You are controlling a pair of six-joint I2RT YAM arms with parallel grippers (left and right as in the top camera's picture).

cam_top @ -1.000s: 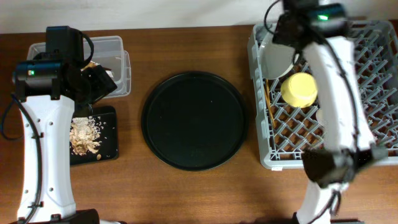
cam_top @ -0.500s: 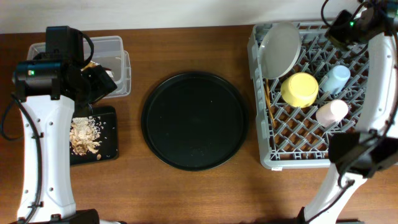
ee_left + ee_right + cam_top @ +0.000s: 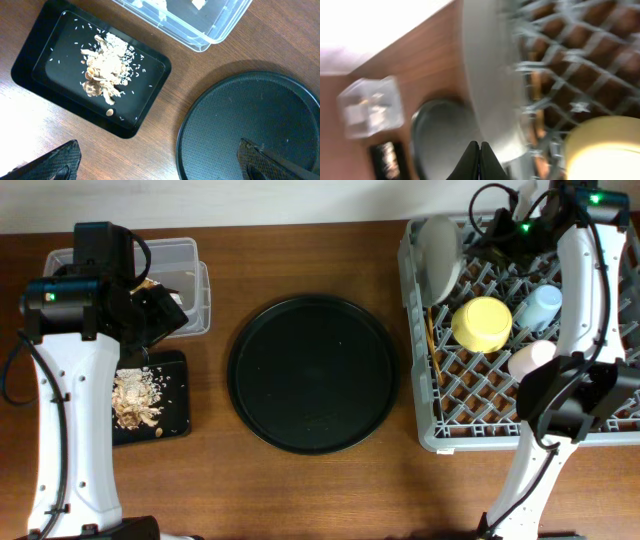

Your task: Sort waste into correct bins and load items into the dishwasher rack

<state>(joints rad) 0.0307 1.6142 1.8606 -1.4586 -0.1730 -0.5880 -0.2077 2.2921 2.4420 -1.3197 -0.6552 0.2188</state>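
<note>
The grey dishwasher rack point(image 3: 470, 438) at the right holds a pale grey plate point(image 3: 440, 255) standing on edge, a yellow bowl point(image 3: 482, 323), a light-blue cup point(image 3: 540, 305), a pink cup point(image 3: 530, 358) and chopsticks point(image 3: 432, 330). My right gripper point(image 3: 500, 235) hovers at the rack's back, shut and empty; its view is blurred, with the gripper point(image 3: 479, 146) before the plate point(image 3: 490, 75). Beige food scraps point(image 3: 102, 65) lie in the shallow black tray point(image 3: 30, 60). The clear tub point(image 3: 200, 25) stands behind it. My left gripper point(image 3: 160, 170) hangs open above the table, holding nothing.
A large round black tray point(image 3: 312, 373) lies mid-table between the bins and the rack. The left arm covers part of the clear tub point(image 3: 190, 255) in the overhead view. Bare wood shows along the table's front.
The right gripper has shut and has turned and come lower near the plate at the rack's back. The plate now stands more on edge. The left arm has not moved.
</note>
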